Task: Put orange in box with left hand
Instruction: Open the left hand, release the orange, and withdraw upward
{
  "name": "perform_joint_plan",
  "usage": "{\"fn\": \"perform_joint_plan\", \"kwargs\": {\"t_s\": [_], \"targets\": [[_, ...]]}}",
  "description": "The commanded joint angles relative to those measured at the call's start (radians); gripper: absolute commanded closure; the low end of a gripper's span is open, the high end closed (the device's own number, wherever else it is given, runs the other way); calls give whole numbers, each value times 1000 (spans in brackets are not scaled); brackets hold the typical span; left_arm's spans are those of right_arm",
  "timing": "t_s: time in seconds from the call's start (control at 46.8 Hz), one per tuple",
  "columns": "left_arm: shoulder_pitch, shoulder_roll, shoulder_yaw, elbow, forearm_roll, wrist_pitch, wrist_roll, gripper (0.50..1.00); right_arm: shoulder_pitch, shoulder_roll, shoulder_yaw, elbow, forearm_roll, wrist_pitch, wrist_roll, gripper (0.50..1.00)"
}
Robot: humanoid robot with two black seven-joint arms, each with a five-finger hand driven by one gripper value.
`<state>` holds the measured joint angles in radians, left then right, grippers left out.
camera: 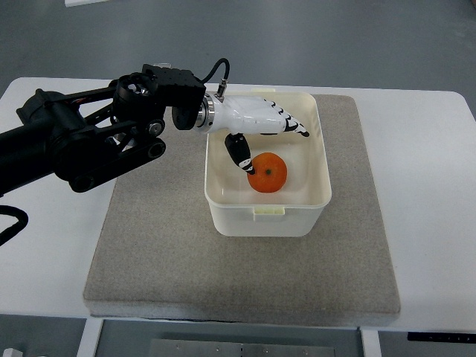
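Observation:
The orange (268,172) lies on the floor of the cream plastic box (268,216), near its front middle. My left hand (260,123), white with black fingertips, hovers over the box's back left part. Its fingers (294,123) are stretched out toward the right and hold nothing. The thumb (240,154) points down into the box, its tip just left of the orange, touching or nearly touching it. The black left arm (89,137) comes in from the left edge. The right arm is out of view.
The box stands on a grey felt mat (171,260) that covers the middle of a white table (431,186). A black cable (220,74) loops above the wrist. Grey floor shows beyond the table's far edge.

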<state>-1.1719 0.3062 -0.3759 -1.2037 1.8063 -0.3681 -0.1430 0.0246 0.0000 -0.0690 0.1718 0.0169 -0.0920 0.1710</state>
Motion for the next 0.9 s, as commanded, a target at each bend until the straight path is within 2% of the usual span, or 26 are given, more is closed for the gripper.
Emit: {"fn": "perform_joint_plan", "kwargs": {"t_s": [0.0, 0.193, 0.492, 0.706, 0.877], "targets": [[0, 11, -18, -10, -15, 0, 0, 506, 0, 0, 0, 0, 0, 0, 1, 568], [-2, 54, -147, -16, -157, 3, -1, 506, 0, 0, 0, 0, 0, 0, -1, 568], [-6, 185, -242, 1, -652, 6, 0, 506, 0, 0, 0, 0, 0, 0, 1, 568], [3, 266, -228, 78, -1056, 5, 3, 506, 0, 0, 0, 0, 0, 0, 1, 568], [61, 301, -228, 144, -1304, 2, 3, 506, 0, 0, 0, 0, 0, 0, 1, 568]]}}
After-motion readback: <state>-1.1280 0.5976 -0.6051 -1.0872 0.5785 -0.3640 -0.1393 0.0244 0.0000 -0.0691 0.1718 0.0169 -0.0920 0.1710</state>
